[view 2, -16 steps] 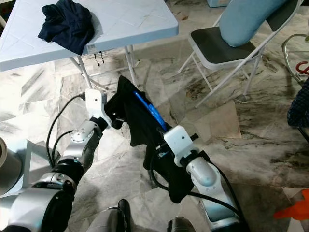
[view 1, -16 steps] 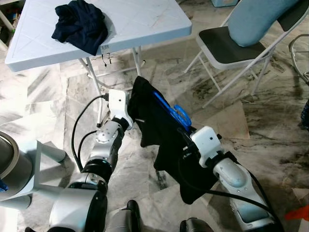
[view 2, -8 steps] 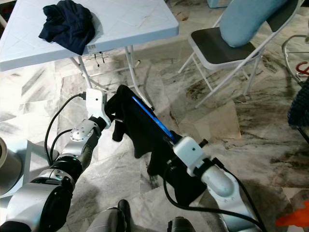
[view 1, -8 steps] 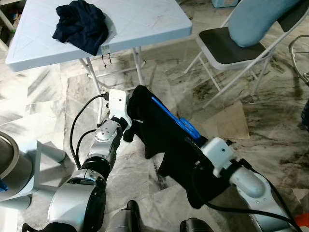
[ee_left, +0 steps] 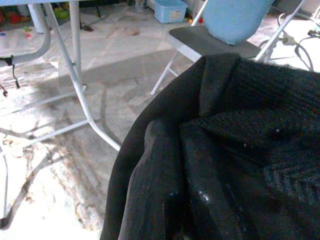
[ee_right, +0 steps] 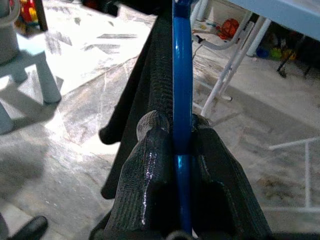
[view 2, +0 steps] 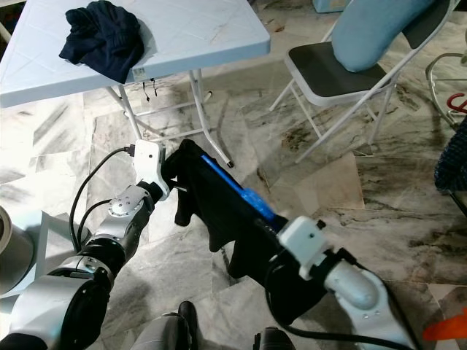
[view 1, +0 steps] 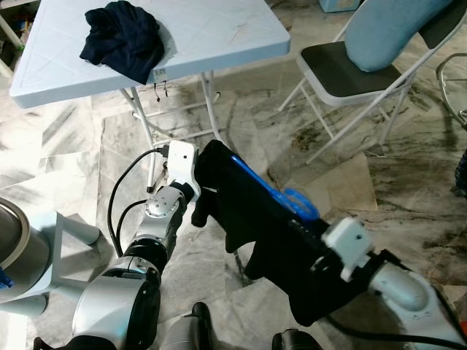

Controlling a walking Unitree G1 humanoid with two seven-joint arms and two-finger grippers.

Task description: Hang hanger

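A blue hanger (view 1: 261,185) carries a black garment (view 1: 252,226) and is held low over the marble floor in front of me. My right gripper (view 1: 299,227) is shut on the hanger's bar just below the hook (view 1: 299,203). In the right wrist view the two fingers (ee_right: 150,150) pinch the blue bar (ee_right: 182,85). My left gripper (view 1: 202,182) is at the far end of the garment, its fingers buried in the black cloth (ee_left: 250,100) and shut on it. The hanger's far end is hidden under the fabric.
A white folding table (view 1: 219,29) stands ahead with a dark navy garment (view 1: 120,36) on it; its legs (view 1: 211,109) are just beyond the hanger. A folding chair (view 1: 343,69) with a light blue cushion stands ahead right. A pale blue stool (view 1: 66,244) is at my left.
My right arm has drawn back toward the lower right, carrying the hanger and garment with it. The left gripper has followed slightly down and right, still in the cloth.
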